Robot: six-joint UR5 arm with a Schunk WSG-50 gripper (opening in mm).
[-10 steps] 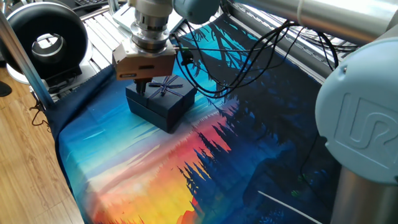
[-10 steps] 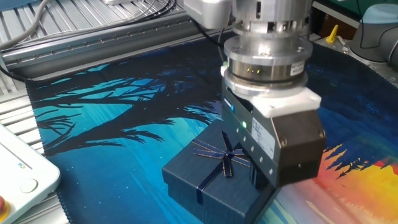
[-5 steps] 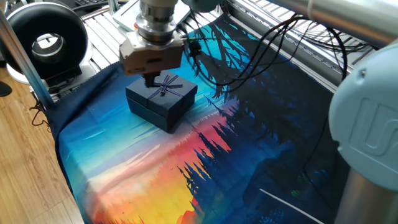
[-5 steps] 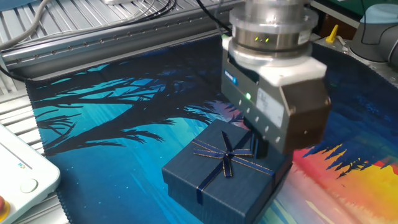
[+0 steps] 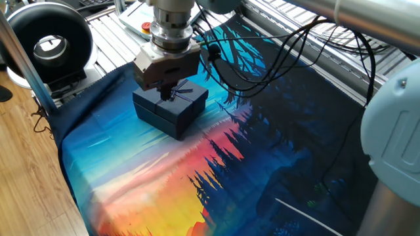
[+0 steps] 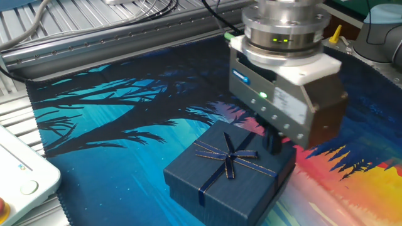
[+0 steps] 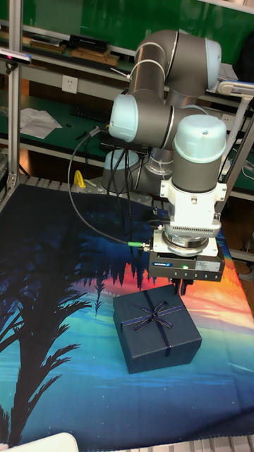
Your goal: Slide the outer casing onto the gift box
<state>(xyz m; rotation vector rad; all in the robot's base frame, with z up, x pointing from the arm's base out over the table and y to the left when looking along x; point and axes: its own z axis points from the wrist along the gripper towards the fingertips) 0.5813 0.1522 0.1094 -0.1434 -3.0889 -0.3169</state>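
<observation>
The gripper [image 6: 274, 145] now sits higher and further past the outer casing [image 6: 223, 172], its fingers apparently clear of it.

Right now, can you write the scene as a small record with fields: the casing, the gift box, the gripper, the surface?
outer casing: navy cover with ribbon bow, sitting square on the mat
gift box: not visible separately
gripper: just above the casing's edge, apart from it; jaw state unclear
surface: printed forest-sunset mat
</observation>
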